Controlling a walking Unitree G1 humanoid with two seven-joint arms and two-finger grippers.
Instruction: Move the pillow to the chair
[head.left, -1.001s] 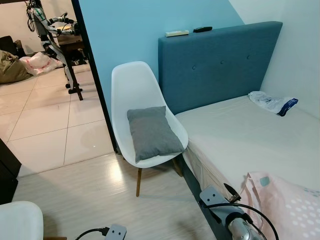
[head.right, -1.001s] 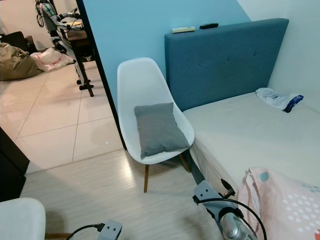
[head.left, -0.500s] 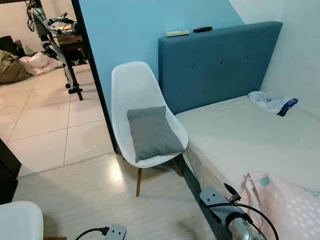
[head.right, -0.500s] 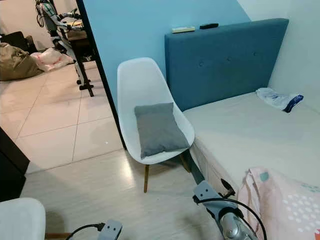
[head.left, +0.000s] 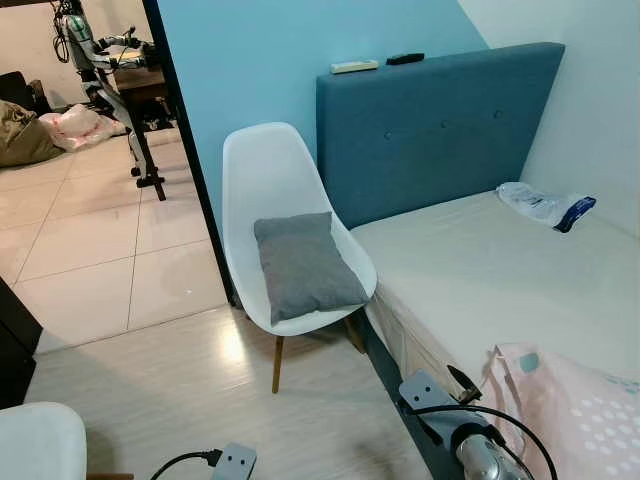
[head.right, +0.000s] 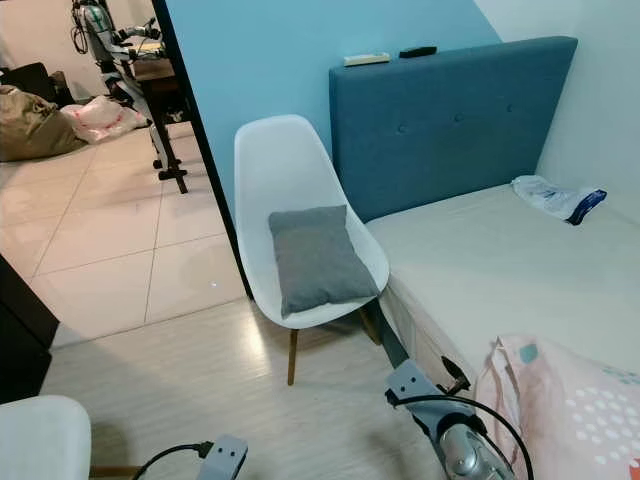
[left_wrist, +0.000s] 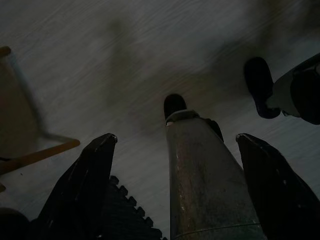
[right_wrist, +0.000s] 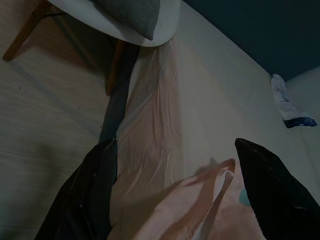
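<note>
— Where's the pillow (head.left: 305, 266) right now?

— On the chair (head.left: 265, 170). It's a grey one, lying on the white seat and leaning back against the shell, its lower corner near the seat's front edge. The chair stands on wooden legs just beside the bed (head.left: 490, 270), with the blue wall right behind it.

— And the robot's arms?

— Both low, neither touching anything. The right arm (head.left: 470, 445) hangs beside the edge of the bed, close to a pink dotted blanket (head.left: 575, 405). From its wrist you see the right pincer (right_wrist: 175, 192) released, fingers (right_wrist: 95, 195) spread wide, looking down along the mattress side with the chair's seat and the pillow's corner further off.

— The left one?

— The left pincer (left_wrist: 175, 187) is also released, its two black fingers (left_wrist: 82, 192) well apart, pointing down at the pale wood floor (head.left: 200, 390). It's dim there; between the fingers I make out the robot's own leg (left_wrist: 205, 180) and, to one side, a wooden leg of another chair (left_wrist: 37, 156).

— Anything else about?

— A plastic bag (head.left: 545, 206) lies on the bed up near the blue headboard (head.left: 440, 125), and two remotes (head.left: 355, 67) sit on top of the headboard. Through the doorway there's a tiled floor (head.left: 90, 240) and some bags against the far wall.
</note>
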